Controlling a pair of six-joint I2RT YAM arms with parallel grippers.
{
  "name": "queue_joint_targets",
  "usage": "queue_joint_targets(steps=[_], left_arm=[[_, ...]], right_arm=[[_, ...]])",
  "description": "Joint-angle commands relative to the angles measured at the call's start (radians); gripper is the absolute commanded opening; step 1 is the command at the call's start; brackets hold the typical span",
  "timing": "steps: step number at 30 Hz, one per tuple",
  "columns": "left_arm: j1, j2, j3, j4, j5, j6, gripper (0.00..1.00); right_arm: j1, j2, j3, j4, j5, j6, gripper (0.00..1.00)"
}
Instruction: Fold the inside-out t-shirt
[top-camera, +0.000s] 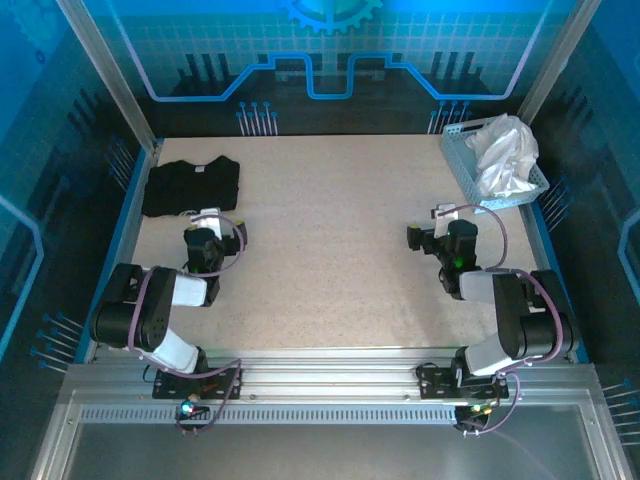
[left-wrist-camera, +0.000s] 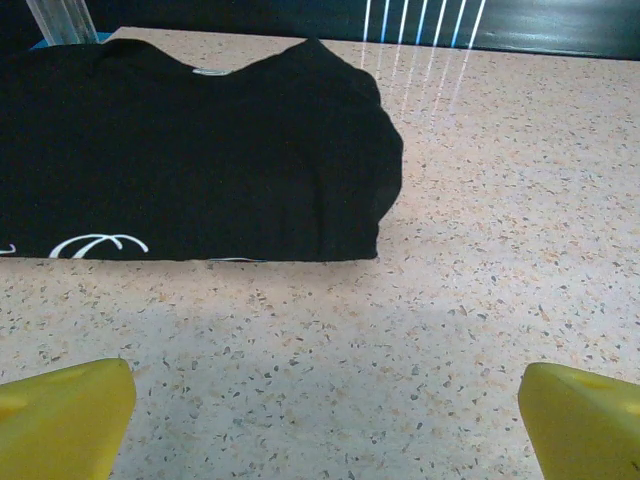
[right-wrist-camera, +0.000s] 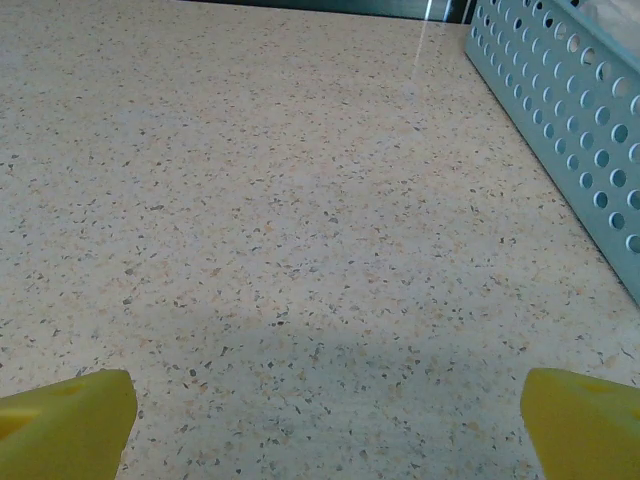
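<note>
The left gripper (top-camera: 209, 217) and the right gripper (top-camera: 444, 213) are spread wide and empty, low over the speckled table (top-camera: 330, 230), while the white t-shirt (top-camera: 503, 150) lies bunched in a basket (top-camera: 456, 158) at the far right.

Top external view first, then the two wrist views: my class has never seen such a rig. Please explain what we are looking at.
The machine is two robot arms bolted at the near edge of a speckled table. The top view looks down from above and behind them. Each wrist view looks forward between that arm's own yellow fingers. The left tool faces a folded black t-shirt; the right tool sits near a pale blue perforated basket holding a crumpled white t-shirt. Both tools are open and hold nothing.
</note>
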Motion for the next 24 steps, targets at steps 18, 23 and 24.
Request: queue_joint_targets(steps=[18,23,24], left_arm=[[0.007,-0.001,0.013,0.03,0.018,0.002,0.99],[0.007,-0.002,0.013,0.03,0.017,0.002,0.99],[0.007,-0.002,0.013,0.03,0.017,0.002,0.99]], right_arm=[[0.005,0.009,0.019,0.025,-0.021,-0.012,1.0],[0.002,0.009,0.019,0.023,-0.028,-0.011,1.0],[0.003,0.009,0.019,0.023,-0.028,-0.012,1.0]])
